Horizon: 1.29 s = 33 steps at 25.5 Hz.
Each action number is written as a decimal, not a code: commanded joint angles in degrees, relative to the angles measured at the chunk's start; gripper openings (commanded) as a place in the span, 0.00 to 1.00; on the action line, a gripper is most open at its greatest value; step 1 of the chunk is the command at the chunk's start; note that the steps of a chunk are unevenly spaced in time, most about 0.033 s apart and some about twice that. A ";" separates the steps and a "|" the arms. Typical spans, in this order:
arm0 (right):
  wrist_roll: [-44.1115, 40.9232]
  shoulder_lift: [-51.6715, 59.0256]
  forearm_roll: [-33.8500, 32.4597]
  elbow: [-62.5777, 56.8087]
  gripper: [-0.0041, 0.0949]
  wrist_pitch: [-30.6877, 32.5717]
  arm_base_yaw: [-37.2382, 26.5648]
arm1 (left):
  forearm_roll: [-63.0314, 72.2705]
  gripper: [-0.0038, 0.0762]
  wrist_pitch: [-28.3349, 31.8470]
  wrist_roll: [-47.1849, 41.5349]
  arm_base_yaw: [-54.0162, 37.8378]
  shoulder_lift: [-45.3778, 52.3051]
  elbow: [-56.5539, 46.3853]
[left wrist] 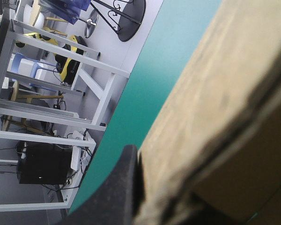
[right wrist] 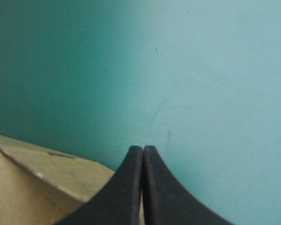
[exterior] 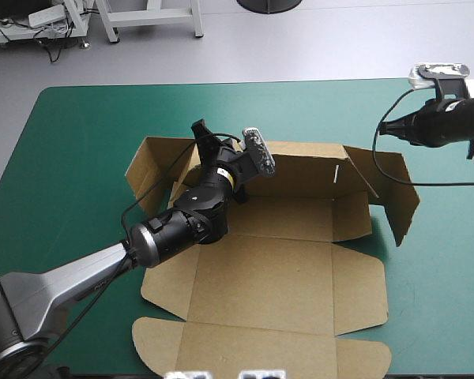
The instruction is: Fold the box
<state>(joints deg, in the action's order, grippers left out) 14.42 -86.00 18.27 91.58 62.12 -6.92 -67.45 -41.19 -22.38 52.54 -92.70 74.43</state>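
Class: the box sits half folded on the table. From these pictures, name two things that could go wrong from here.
1. The left jaws pinch the box at its far wall, near the left corner; a hard pull might crease or tear the board there.
2. The right jaws are shut and clear of the box, so its raised right wall stands unsupported and may flop outward.

Left arm (exterior: 103, 264) silver-grey, then black; right claw (right wrist: 143, 149) black curved fins.
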 commanded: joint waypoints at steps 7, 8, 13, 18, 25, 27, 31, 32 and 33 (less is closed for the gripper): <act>1.70 -3.84 3.84 2.48 0.02 2.57 -0.16 | -0.15 0.04 0.57 -1.77 0.00 2.42 1.66; 2.25 -3.43 3.84 2.48 0.02 3.56 -0.16 | 0.10 0.04 0.57 -1.77 0.00 2.42 1.66; 3.16 -3.34 1.96 2.17 0.02 9.75 -0.16 | 0.33 0.04 0.33 -2.02 0.00 2.42 1.66; 1.96 -2.06 2.51 2.12 0.02 9.75 -0.16 | 0.46 0.04 0.33 -2.02 0.00 2.42 1.66; 1.08 -0.20 2.51 2.03 0.02 9.75 -0.16 | 0.46 0.04 0.43 -2.71 0.00 2.42 1.66; 0.79 -0.05 2.51 2.03 0.02 9.75 0.05 | 0.21 0.04 0.43 -3.43 0.00 2.42 1.66; 1.05 0.65 3.12 -0.74 0.02 9.75 0.05 | 0.20 0.04 0.65 -3.57 0.00 2.42 1.66; 1.29 0.88 2.98 -2.27 0.02 9.75 0.05 | 0.20 0.04 0.72 -3.57 0.00 2.42 1.66; 2.26 1.33 2.56 -3.84 0.02 9.75 0.05 | 0.20 0.04 0.72 -3.57 0.00 2.42 1.66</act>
<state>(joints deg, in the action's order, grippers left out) 15.33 -87.66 19.84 89.50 70.82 -6.87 -66.82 -40.73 -23.23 52.54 -92.70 74.43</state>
